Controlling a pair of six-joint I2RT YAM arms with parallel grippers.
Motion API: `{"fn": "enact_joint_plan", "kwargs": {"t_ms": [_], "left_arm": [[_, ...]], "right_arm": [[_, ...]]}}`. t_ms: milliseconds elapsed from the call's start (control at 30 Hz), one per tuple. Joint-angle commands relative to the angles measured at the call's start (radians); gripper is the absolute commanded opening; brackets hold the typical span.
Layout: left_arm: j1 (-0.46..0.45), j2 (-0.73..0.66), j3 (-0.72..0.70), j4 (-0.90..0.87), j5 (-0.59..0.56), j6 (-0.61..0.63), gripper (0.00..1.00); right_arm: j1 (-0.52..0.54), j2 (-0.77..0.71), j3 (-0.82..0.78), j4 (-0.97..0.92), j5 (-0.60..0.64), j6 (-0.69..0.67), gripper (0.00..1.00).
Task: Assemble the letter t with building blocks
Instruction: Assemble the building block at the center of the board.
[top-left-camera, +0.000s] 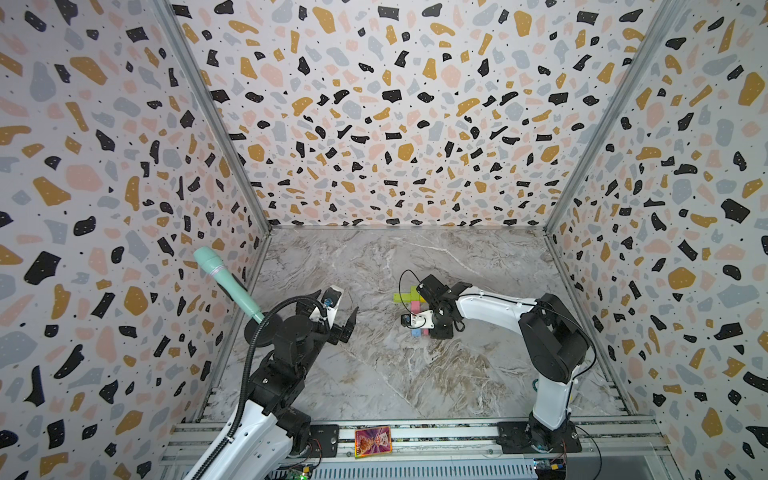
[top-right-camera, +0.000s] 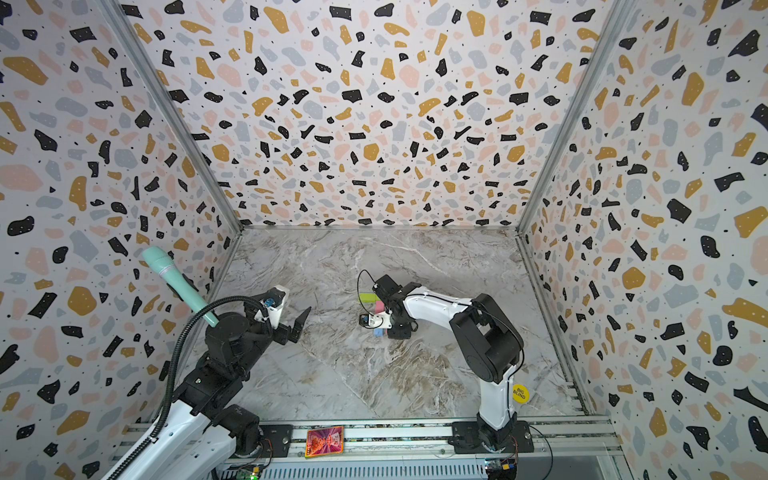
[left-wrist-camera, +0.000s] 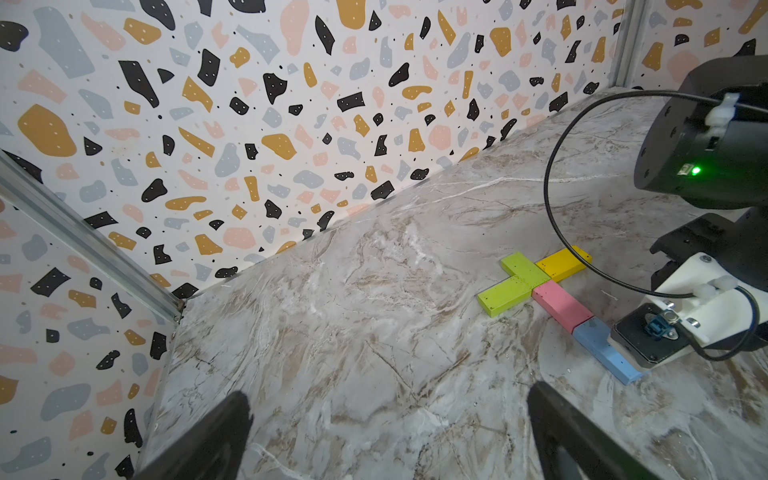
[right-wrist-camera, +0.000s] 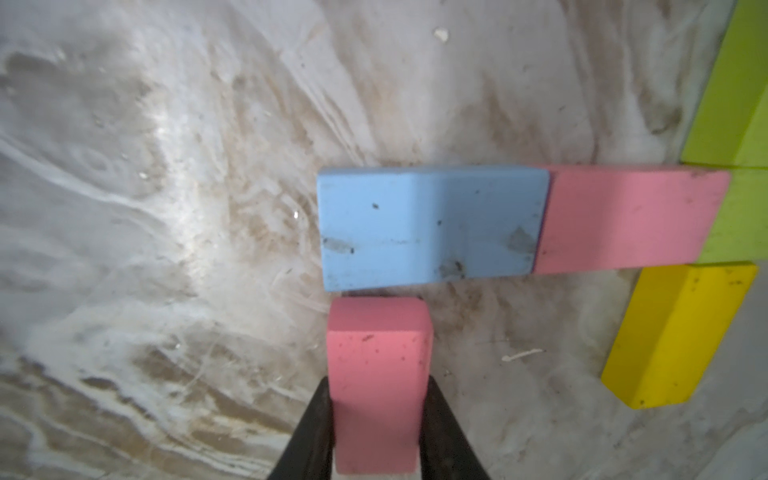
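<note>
From my remote seat I saw the right gripper (right-wrist-camera: 378, 380) clamped on a pink block (right-wrist-camera: 378, 332), with its two black fingers (right-wrist-camera: 320, 415) pressed against the block's long sides. The free end of that block pointed at the long side of the light blue block (right-wrist-camera: 432, 226), near the blue one's outer end. Only a thin dark line showed between them (I could not tell whether they touched, nor whether the held block rested on the marble table (right-wrist-camera: 166, 208)).

The rest of the letter t (left-wrist-camera: 536, 282) lay flat on the table, near the centre in both top views, partly hidden there by the right arm. Its stem ran from a green block (left-wrist-camera: 525, 268) through a second pink block (left-wrist-camera: 561, 305) to the light blue one, all end to end. The crossbar was another green block (left-wrist-camera: 505, 295) on one side of the stem and a yellow block (left-wrist-camera: 565, 262) on the other, each butted against the stem's green block.

The left gripper (left-wrist-camera: 388, 399) was spread wide with nothing between its jaws. It hung over bare table on the left, well apart from the blocks.
</note>
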Motion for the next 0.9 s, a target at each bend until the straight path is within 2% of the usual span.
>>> {"fn": "enact_joint_plan", "kwargs": {"t_ms": [0,867], "left_arm": [[-0.004,-0.008,-0.011,0.046,-0.001,0.007,0.99],[-0.005,-0.007,-0.010,0.045,-0.004,0.006,0.99]], "right_arm": [[0.010,-0.004,0.008,-0.026,-0.004,-0.007,0.12],[0.017,0.037,0.022,-0.010,0.014,0.021,0.16]]}}
